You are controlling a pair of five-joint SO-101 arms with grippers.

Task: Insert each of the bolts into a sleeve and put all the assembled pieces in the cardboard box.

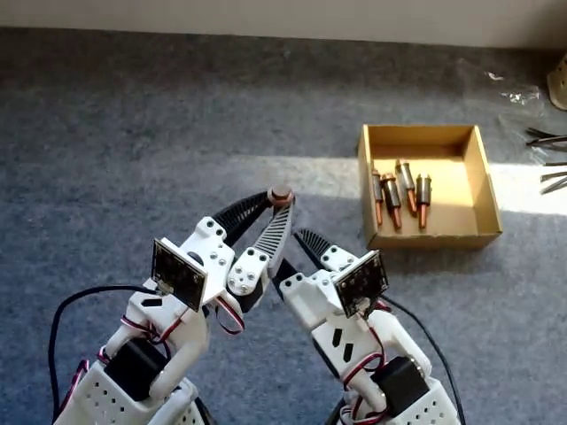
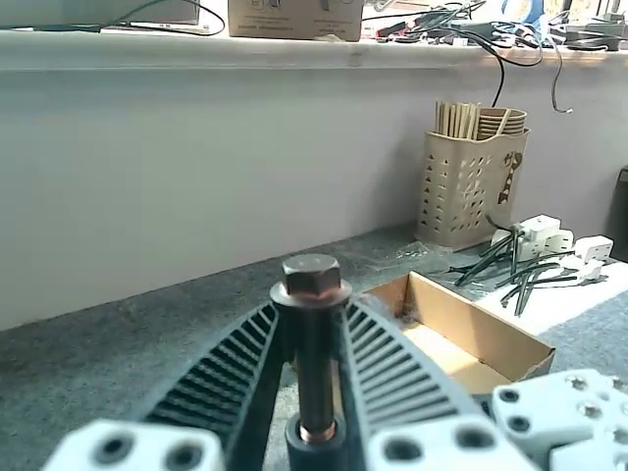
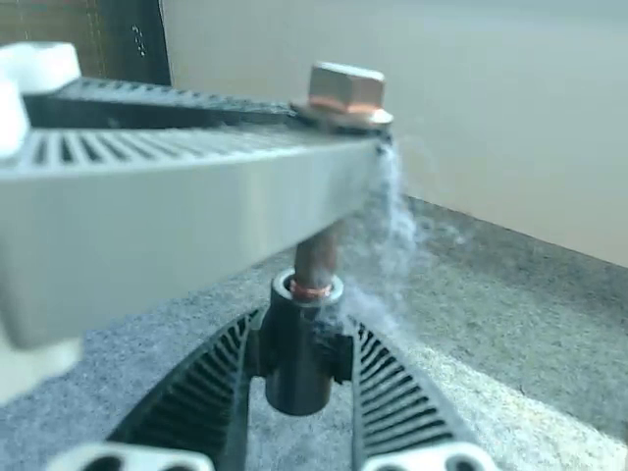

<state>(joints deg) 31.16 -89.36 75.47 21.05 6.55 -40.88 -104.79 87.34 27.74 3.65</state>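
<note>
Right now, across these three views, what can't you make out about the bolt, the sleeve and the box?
High view: the left fingers hide the sleeve under the bolt.
Right wrist view: a left finger crosses the bolt's upper shaft.
Both wrist views: the sleeve's wall hides how deep the bolt's tip sits.
Left wrist view: the fingers cover part of the cardboard box; its pieces can't be counted.

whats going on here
The left arm holds a hex bolt upright in its jaws. The bolt's lower end sits in the top of a black sleeve, which the right arm grips in its jaws. Four assembled pieces already lie in the cardboard box.
</note>
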